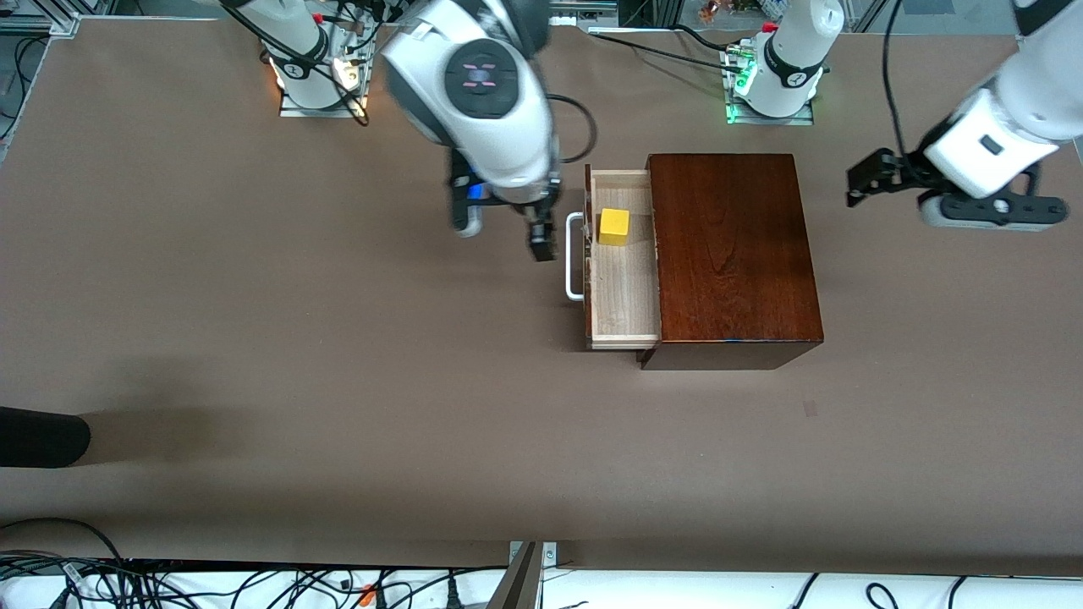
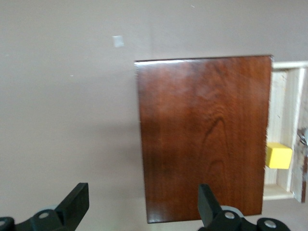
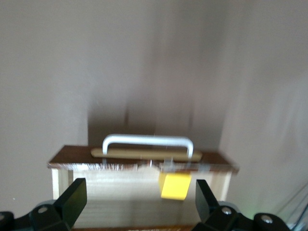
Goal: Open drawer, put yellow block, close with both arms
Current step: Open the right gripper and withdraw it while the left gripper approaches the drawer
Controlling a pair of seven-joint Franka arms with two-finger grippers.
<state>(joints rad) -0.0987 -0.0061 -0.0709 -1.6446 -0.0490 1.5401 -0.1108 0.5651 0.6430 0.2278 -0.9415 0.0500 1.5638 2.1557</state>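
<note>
Covering the whole scene, brown table (image 1: 254, 338). Standing on it toward the left arm's end, dark wooden box (image 1: 729, 254), glossy top, also filling about a third of the left wrist view (image 2: 202, 139). Pulled out of the box on the side facing the right arm's end, drawer (image 1: 622, 288), pale wood tray, partly open, also seen in the right wrist view (image 3: 139, 190) and at the edge of the left wrist view (image 2: 284, 101). Fixed to the dark drawer front, white handle (image 1: 574, 258), U-shaped, seen head-on in the right wrist view (image 3: 147, 142). Lying inside the drawer tray, yellow block (image 1: 614, 227), in the part of the tray farther from the front camera, close to the drawer front; visible too from the left wrist (image 2: 278, 155) and the right wrist (image 3: 175, 186). Hanging over bare table just beside the handle, right gripper (image 1: 504, 228), fingers spread apart, holding nothing; same spread fingers in its own wrist view (image 3: 139, 207), with drawer and block framed between them. Moving above the table past the box at the left arm's end, left gripper (image 1: 867, 179), fingers apart and holding nothing, confirmed in its wrist view (image 2: 143, 207). Sitting on the table near the box, small pale scrap (image 2: 118, 42).
</note>
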